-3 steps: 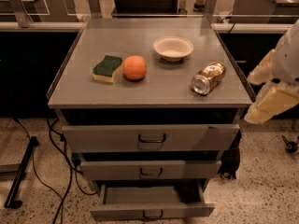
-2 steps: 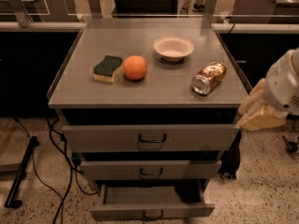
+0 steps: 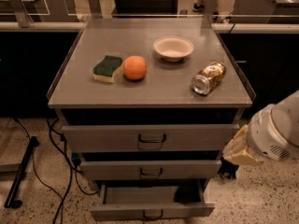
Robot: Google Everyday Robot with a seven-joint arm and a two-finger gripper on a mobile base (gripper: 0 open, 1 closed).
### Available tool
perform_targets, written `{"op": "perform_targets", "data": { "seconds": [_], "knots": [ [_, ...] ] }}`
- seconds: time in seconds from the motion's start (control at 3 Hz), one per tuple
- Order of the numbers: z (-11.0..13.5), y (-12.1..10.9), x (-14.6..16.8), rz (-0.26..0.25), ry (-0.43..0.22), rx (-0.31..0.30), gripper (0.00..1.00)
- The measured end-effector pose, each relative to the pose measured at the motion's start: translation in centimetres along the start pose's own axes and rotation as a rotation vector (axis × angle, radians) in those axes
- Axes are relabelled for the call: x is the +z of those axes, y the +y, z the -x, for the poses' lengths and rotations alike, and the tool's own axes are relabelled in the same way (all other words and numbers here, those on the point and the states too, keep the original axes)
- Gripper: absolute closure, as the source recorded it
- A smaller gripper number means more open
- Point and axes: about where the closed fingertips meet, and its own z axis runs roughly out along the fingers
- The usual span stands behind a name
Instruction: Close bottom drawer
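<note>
**Inspector:** Status of the bottom drawer (image 3: pixel 152 212)?

**Assessor:** Open. It sits below the worktop's front edge, pulled out farther than the two drawers above it, with its loop handle (image 3: pixel 153 214) facing front. What shows of its inside looks bare.

**Inspector:** And the gripper?

**Assessor:** The gripper (image 3: pixel 239 149) hangs below the worktop's front right corner, level with the middle drawer (image 3: pixel 149 170) and just beside that drawer's right end. A second ago it was up beside the worktop's right edge, and it has since come down and inward. I cannot tell how far open it is. I can make out nothing in its hold.

**Inspector:** What does that mean for the task?

**Assessor:** I judge this an approach. The gripper is above and to the right of the bottom panel, so it must go lower and get in front of the panel before pushing.

**Inspector:** Surroundings?

**Assessor:** All unmoved:
- On the worktop (image 3: pixel 154 91), a sponge (image 3: pixel 107 68) and an orange (image 3: pixel 135 67) lie side by side toward the left edge.
- A bowl (image 3: pixel 173 47) sits nearer the back edge.
- A can (image 3: pixel 209 78) lies on its side toward the right edge.
- The top drawer (image 3: pixel 152 137) also stands slightly out.
- Cables (image 3: pixel 56 171) trail on the floor below the front left corner.

**Inspector:** Obstructions?

**Assessor:** Nothing blocks the drawer's travel. The arm must clear the middle drawer's projecting front.
</note>
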Motion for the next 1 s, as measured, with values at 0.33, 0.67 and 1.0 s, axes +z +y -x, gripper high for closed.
{"op": "perform_targets", "data": {
  "seconds": [0.33,0.67,1.0],
  "knots": [
    [-1.3,2.3,3.7,0.039,-0.033,0.019,1.0],
    [-3.6,6.9,10.1,0.119,-0.036,0.047,1.0],
    [-3.6,6.9,10.1,0.118,-0.036,0.047,1.0]
  ]
}}
